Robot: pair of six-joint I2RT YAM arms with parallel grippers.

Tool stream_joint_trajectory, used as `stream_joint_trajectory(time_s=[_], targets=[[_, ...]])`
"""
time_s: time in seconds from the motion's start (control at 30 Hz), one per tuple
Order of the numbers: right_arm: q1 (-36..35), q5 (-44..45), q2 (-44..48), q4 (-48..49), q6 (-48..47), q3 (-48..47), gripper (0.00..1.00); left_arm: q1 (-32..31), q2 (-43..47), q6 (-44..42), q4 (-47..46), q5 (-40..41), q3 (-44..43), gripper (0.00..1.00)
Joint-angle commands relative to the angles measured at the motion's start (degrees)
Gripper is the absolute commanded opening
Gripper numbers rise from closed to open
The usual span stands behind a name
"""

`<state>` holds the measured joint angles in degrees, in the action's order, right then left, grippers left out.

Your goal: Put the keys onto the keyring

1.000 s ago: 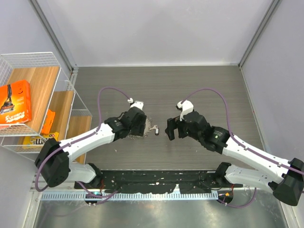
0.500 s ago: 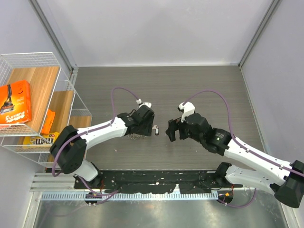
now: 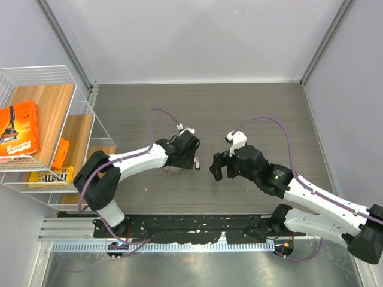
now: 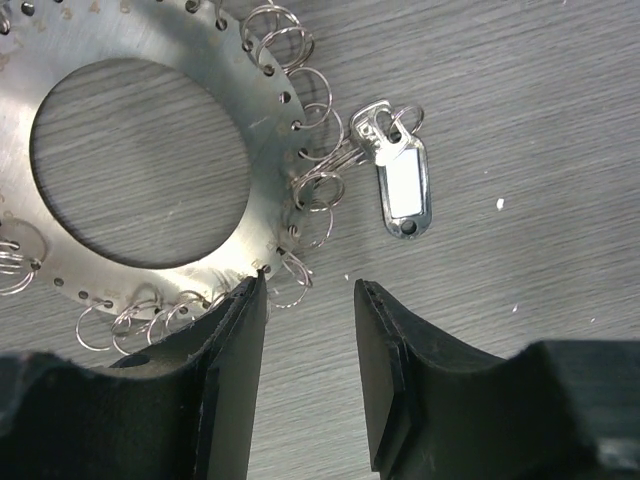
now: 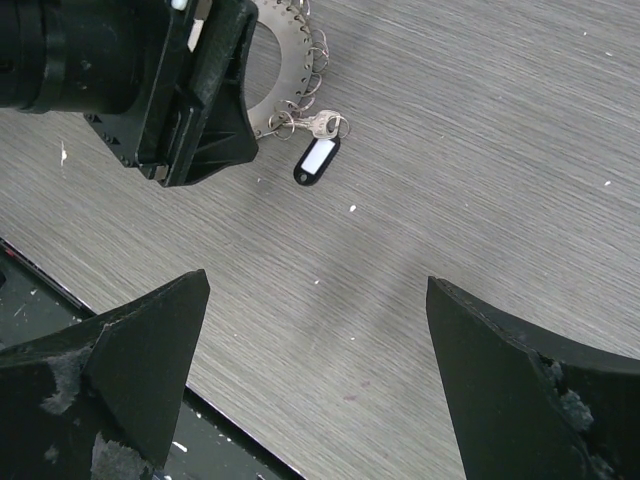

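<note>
Left claw [image 4: 310, 300] is held apart at the rim of the keyring [image 4: 262, 120] on the desk [image 4: 520, 120], tagged key [image 4: 402, 188] just beyond; right claw [image 5: 315, 282] is spread wide, empty.

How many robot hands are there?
2. The left gripper is open at the edge of the metal disc with little rings. The right gripper is open too, over the table to the disc's right.
</note>
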<state>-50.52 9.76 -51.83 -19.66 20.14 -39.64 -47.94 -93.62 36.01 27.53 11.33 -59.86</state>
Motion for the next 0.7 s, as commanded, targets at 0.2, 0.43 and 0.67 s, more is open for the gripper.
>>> stream_joint_trajectory(time_s=[0.2, 0.43, 0.67], targets=[[-0.3, -1.0, 1.4, 2.8, 0.5, 0.2, 0.97, -0.1, -3.8, 0.0, -0.1, -0.1, -4.1, 0.46], [-0.3, -2.1, 0.8, 4.0, 1.1, 0.7, 0.97, 0.2, -4.1, -0.2, 0.1, 0.6, -3.3, 0.47], [-0.4, -3.2, 0.2, 4.3, 1.1, 0.9, 0.97, 0.9, -6.1, -0.2, -0.5, -0.3, -3.0, 0.43]])
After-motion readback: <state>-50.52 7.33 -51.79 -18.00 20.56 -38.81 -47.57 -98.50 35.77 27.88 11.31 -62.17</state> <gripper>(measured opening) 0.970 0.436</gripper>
